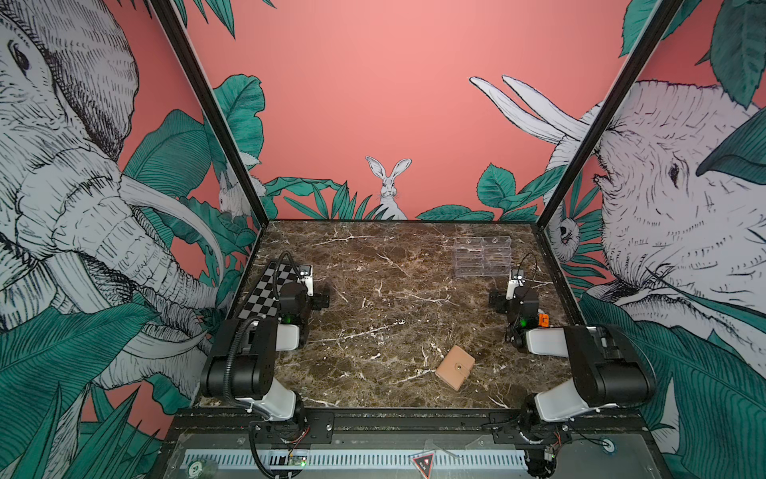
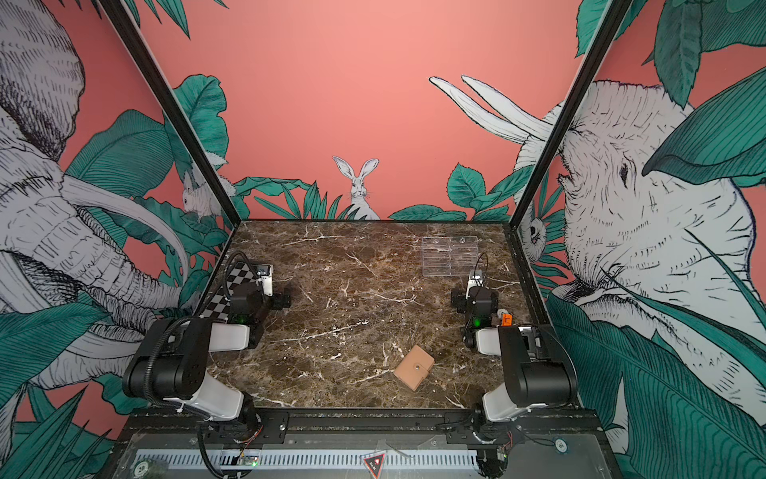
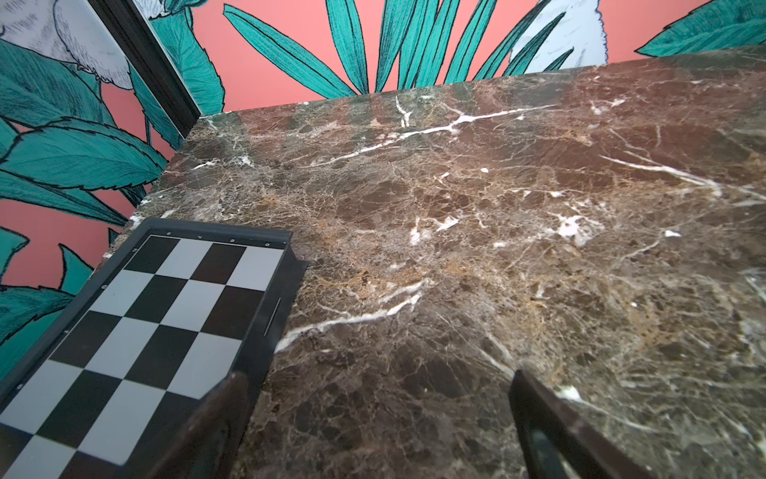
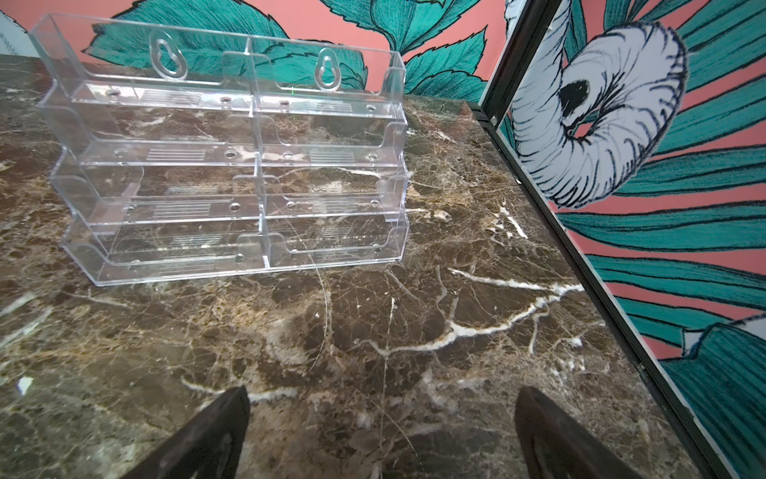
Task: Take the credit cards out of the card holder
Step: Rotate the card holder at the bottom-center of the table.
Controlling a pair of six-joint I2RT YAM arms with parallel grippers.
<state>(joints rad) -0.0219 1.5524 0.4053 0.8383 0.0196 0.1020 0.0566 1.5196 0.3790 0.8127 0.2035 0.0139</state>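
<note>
The card holder (image 1: 455, 367) (image 2: 413, 367) is a small tan wallet lying folded shut, snap tab fastened, on the marble table near the front, right of the middle. The credit cards are hidden. My left gripper (image 3: 378, 374) stands open over bare marble at the table's left side, with nothing between its fingers. On the right side my right gripper (image 4: 382, 390) is also open and empty, facing the back. Both arms (image 1: 295, 296) (image 1: 520, 296) are well behind the card holder and apart from it.
A black-and-white chequered board (image 1: 269, 290) (image 3: 145, 323) lies at the left edge beside the left gripper. A clear acrylic tiered stand (image 1: 483, 256) (image 4: 232, 166) stands empty at the back right. Patterned walls with black frame posts (image 4: 559, 232) close in the table.
</note>
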